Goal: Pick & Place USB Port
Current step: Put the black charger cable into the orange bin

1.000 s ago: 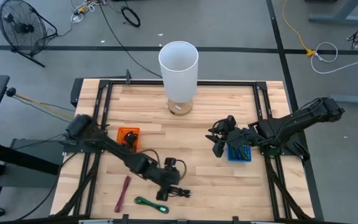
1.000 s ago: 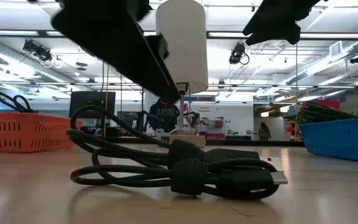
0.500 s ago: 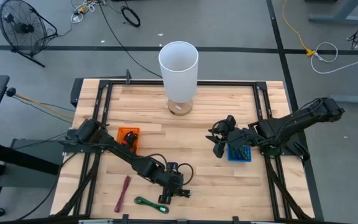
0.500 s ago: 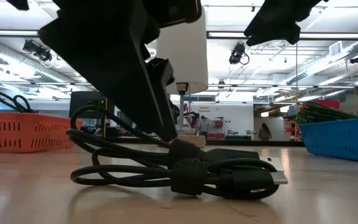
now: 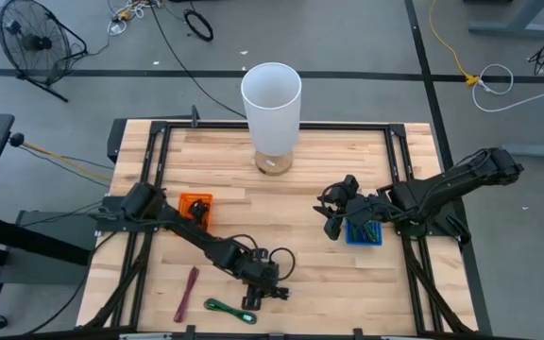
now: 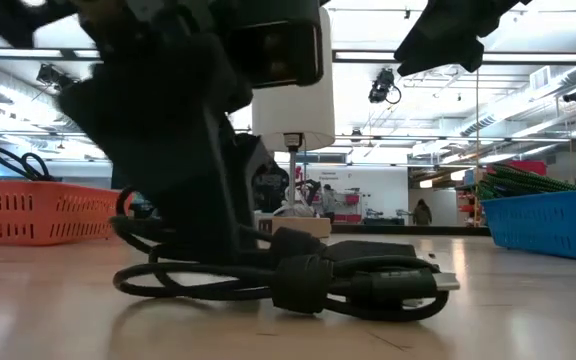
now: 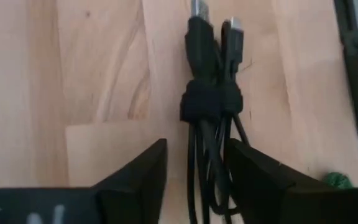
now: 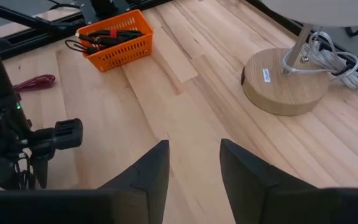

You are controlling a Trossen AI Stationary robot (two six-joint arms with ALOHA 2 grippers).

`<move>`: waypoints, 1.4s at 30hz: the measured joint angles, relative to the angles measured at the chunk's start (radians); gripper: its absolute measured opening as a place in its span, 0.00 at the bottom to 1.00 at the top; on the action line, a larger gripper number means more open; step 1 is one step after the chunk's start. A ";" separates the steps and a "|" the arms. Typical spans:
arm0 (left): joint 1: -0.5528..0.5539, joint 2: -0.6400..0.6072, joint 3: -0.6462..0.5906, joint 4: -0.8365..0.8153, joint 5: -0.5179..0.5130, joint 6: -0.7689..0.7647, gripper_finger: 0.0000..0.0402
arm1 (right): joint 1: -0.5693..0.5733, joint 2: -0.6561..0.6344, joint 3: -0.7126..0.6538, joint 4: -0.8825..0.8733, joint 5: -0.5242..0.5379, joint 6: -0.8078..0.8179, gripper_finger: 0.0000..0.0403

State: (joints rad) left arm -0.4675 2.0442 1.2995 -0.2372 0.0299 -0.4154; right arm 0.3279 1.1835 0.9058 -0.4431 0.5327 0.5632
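While the left pincer (image 7: pixel 194 180) straddles the bundled USB cable (image 7: pixel 207 93) on the worktop (image 5: pixel 300 198), fingers apart on either side, it should close squarely just behind the strap. The right pincer (image 8: pixel 191 171) waits open near the blue bin (image 5: pixel 364 232). Orange basket (image 5: pixel 195 208), lamp (image 5: pixel 271 104) and green cable (image 5: pixel 223 308) stand clear.

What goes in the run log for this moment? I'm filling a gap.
left gripper: open, straddling black USB cable bundle on table | right gripper: open, waiting above blue basket | cable not lifted
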 joint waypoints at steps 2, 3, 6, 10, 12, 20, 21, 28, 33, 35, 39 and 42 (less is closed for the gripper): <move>0.008 -0.005 0.000 -0.001 -0.003 -0.015 0.34 | 0.000 0.000 0.000 0.000 0.001 0.000 0.35; 0.013 -0.008 0.000 0.001 -0.004 -0.016 0.29 | 0.000 0.000 0.000 0.000 0.001 0.000 0.35; 0.019 -0.018 0.002 0.009 -0.008 0.009 0.12 | 0.000 0.000 0.000 0.000 0.001 0.000 0.35; 0.022 -0.018 0.018 0.014 -0.007 0.033 0.03 | 0.000 0.000 -0.001 -0.010 0.001 0.000 0.35; 0.021 -0.018 0.025 0.015 -0.008 0.035 0.03 | 0.000 0.000 -0.001 -0.016 0.002 0.000 0.35; 0.023 -0.018 0.067 -0.027 -0.046 0.064 0.01 | 0.000 0.000 -0.001 -0.026 0.002 0.000 0.35; 0.024 -0.018 0.076 -0.036 -0.049 0.070 0.01 | 0.000 0.000 -0.001 -0.028 0.002 0.000 0.35; 0.025 -0.101 0.164 -0.292 -0.390 0.088 0.00 | 0.000 0.000 -0.001 -0.045 0.004 -0.001 0.35; 0.021 -0.139 0.182 -0.310 -0.337 0.187 0.00 | 0.000 0.000 -0.001 -0.059 0.038 -0.016 0.35; 0.036 -0.159 0.182 -0.346 -0.215 0.219 0.00 | 0.000 0.000 -0.002 -0.070 0.053 -0.023 0.35; 0.055 -0.170 0.180 -0.513 -0.464 0.169 0.00 | 0.000 0.000 -0.002 -0.078 0.085 -0.023 0.35; 0.077 -0.194 0.180 -0.624 -0.616 0.060 0.00 | 0.000 0.000 -0.002 -0.081 0.088 -0.023 0.35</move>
State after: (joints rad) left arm -0.3908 1.8500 1.4796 -0.8609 -0.5864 -0.3559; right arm 0.3279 1.1831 0.9039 -0.5237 0.6205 0.5404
